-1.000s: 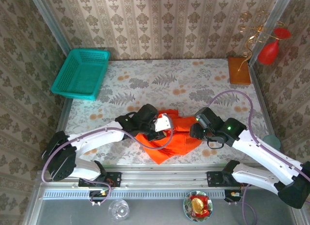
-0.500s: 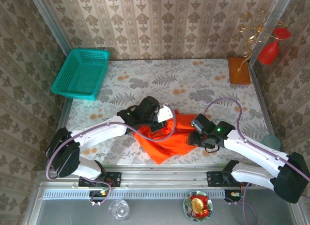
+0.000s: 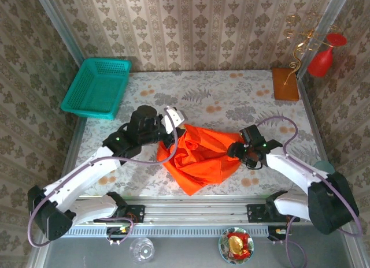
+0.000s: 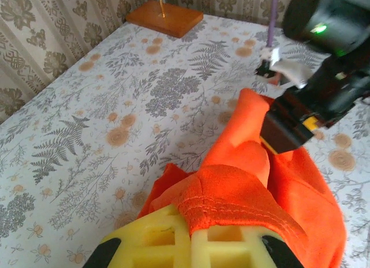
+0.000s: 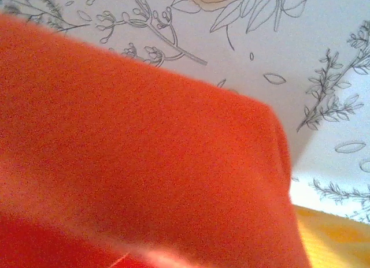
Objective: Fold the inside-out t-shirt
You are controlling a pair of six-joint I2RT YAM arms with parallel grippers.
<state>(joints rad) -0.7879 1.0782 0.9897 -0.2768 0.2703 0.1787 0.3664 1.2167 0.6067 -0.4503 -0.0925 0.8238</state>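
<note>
The inside-out t-shirt lies bunched near the table's front middle, bright orange-red, with a ridge running between both grippers. My left gripper is at its upper left corner. In the left wrist view the yellow fingers are shut on a stitched hem of the t-shirt. My right gripper sits against the shirt's right edge, and its dark body rests in the cloth. In the right wrist view the t-shirt drapes over the jaws, leaving one yellow finger visible.
A teal basket stands at the back left corner. A flat brown block holding a gold wire stand sits at the back right, with a red vase beyond it. Patterned walls close in three sides.
My left gripper has shut on the shirt and pulled it back and to the left, stretching the cloth out. My right gripper has stayed at the shirt's right edge, shifting slightly.
</note>
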